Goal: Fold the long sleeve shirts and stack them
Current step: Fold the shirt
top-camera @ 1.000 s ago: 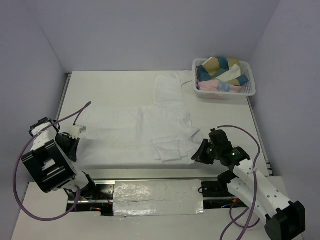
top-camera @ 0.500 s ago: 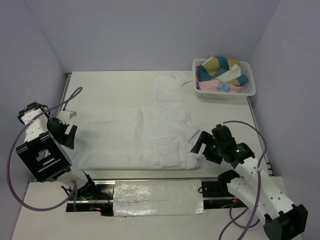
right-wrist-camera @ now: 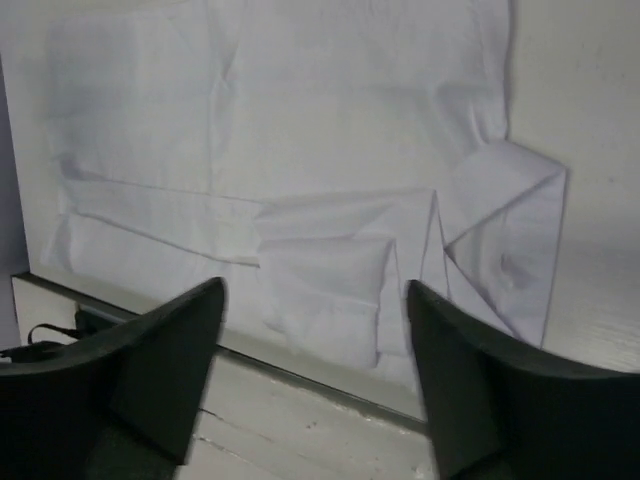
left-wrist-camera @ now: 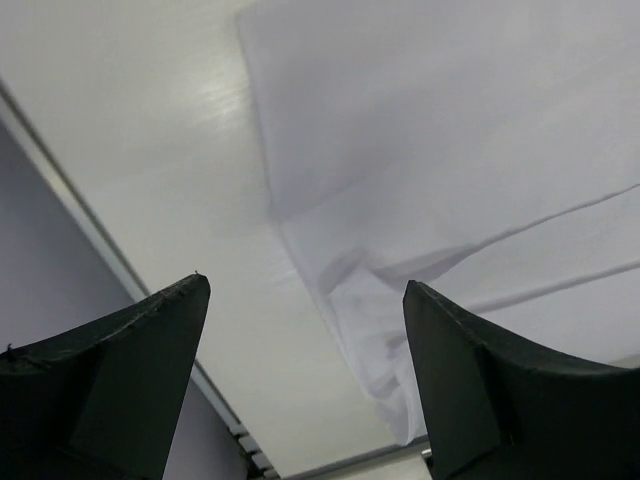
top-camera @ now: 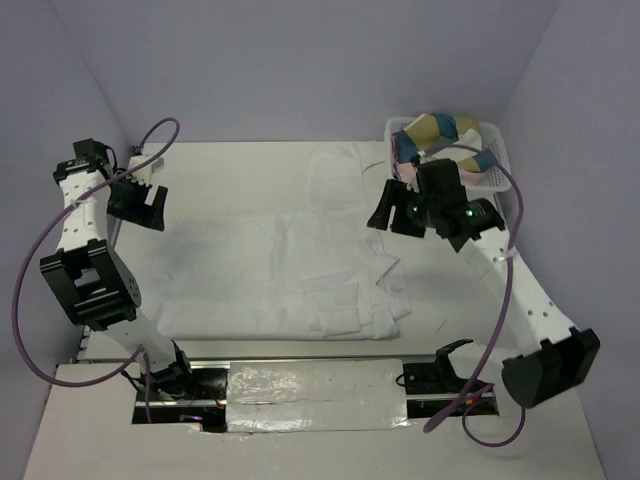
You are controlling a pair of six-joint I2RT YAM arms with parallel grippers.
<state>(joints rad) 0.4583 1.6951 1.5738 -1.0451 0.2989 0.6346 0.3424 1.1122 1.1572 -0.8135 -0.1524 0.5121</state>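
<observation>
A white long sleeve shirt [top-camera: 270, 270] lies spread flat across the table, one sleeve folded over its near right part [top-camera: 340, 300]. A further white panel of cloth [top-camera: 340, 180] reaches toward the back. My left gripper [top-camera: 148, 212] hangs open above the table's far left, off the shirt's left edge. In the left wrist view the left gripper [left-wrist-camera: 305, 283] holds nothing, and the shirt's edge [left-wrist-camera: 420, 180] lies below it. My right gripper [top-camera: 392, 215] hovers open over the shirt's right side. The right wrist view shows the right gripper [right-wrist-camera: 315, 285] empty above the folded sleeve [right-wrist-camera: 330, 290].
A white lattice basket [top-camera: 497, 178] of coloured cloths stands at the back right, close behind the right arm. A silver strip [top-camera: 315, 395] runs between the arm bases at the near edge. Purple cables loop off both arms. Bare table [top-camera: 220, 170] shows at the back left.
Both grippers opened and let go of the shirt near the table's front edge. Both arms then rose and swung toward the back, the left to the far left, the right toward the basket.
</observation>
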